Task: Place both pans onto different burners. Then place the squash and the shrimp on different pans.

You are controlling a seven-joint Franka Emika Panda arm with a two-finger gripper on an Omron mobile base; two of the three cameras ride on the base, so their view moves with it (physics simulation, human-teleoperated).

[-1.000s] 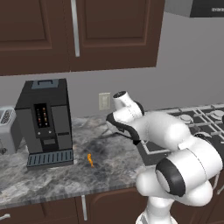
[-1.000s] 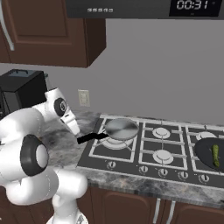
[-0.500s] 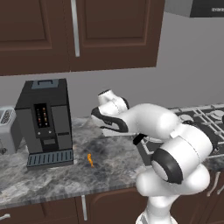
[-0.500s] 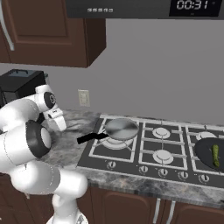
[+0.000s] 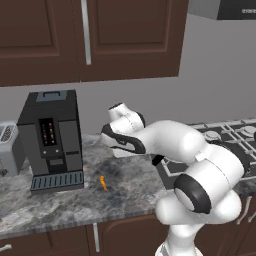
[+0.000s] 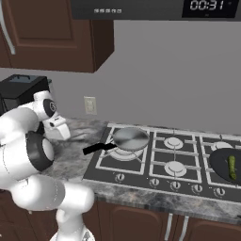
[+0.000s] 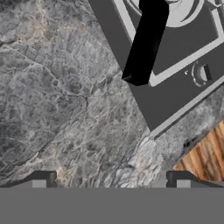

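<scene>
Two pans already sit on separate burners: silver pan (image 6: 130,139) on the rear-left ring, black pan (image 6: 225,162) at the cooktop's 3 o'clock edge w/ the squash (image 6: 231,167) lying in it. So only the shrimp (image 5: 103,183) is left, approx.

Change over the last sec: arm has swung off the stove toward 9 o'clock, away from the silver pan and out over the counter (image 5: 60,205). Gripper (image 7: 109,181) is empty, tips spread wide. In the hand view it looks down on bare marble, w/ the pan's black handle (image 7: 145,41) up at 1 o'clock, well apart. My read: silver pan drop-off done, arm now heading for the shrimp.

Shrimp lies on the marble just in front of the coffee machine (image 5: 51,140), at its 4 o'clock, near the arm's 8 o'clock in the left base view.

Surface: grey veined marble, dark cooktop (image 6: 155,162) w/ pale rings. Room: dark wood cabinets (image 5: 90,37) above, grey wall w/ outlet (image 6: 90,105), toaster (image 5: 8,146) at far 9 o'clock, microwave clock (image 6: 211,5) overhead.
</scene>
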